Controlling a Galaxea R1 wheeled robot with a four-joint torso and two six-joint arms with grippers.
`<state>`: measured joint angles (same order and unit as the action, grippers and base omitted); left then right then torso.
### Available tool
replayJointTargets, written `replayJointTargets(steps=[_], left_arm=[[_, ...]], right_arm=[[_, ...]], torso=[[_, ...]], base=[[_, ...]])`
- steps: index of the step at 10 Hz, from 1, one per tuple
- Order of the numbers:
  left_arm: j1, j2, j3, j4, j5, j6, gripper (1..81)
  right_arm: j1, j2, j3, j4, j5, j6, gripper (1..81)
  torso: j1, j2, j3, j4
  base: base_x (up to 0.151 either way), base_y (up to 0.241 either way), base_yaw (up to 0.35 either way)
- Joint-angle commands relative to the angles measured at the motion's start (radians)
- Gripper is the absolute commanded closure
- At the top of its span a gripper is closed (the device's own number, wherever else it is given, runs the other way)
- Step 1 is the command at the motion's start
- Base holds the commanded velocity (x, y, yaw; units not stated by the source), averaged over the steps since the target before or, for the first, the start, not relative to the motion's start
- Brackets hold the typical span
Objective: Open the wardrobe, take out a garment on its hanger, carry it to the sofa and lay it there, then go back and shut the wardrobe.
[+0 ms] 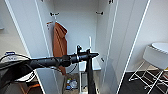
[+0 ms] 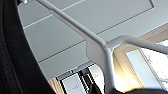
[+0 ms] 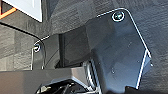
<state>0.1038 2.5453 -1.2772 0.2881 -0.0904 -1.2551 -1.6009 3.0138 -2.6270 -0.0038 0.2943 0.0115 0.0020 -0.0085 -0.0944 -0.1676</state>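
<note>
Left arm reaching into the open wardrobe (image 1: 75, 17)

One orange garment (image 1: 59, 42) hangs inside at the wardrobe's left; one black garment (image 1: 90, 75) on a white hanger (image 2: 105, 50) hangs under the left gripper (image 1: 93, 55), grip unclear.

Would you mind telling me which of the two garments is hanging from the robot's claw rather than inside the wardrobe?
The black garment, draped below the left claw on a white hanger; the orange-rust one hangs inside the open wardrobe.
</note>
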Motion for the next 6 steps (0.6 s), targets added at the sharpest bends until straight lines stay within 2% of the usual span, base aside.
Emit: replayJointTargets(steps=[1,4,6], left_arm=[[-0.172,-0.003,0.030,0.019,-0.043,0.017,81.1],[-0.138,-0.006,0.048,0.020,-0.045,0.023,81.1],[-0.056,-0.020,0.050,0.056,-0.046,0.026,81.1]], right_arm=[[0.031,-0.001,0.003,-0.004,-0.044,-0.002,1.0],[0.034,0.000,0.003,-0.002,-0.044,-0.002,1.0],[0.037,0.001,0.003,-0.002,-0.044,-0.002,1.0]], torso=[[0.000,0.000,0.000,0.000],[-0.002,-0.001,0.000,0.000],[-0.001,0.000,0.000,0.000]], base=[[-0.064,0.000,0.000],[0.000,0.000,0.000],[0.000,0.000,0.000]])
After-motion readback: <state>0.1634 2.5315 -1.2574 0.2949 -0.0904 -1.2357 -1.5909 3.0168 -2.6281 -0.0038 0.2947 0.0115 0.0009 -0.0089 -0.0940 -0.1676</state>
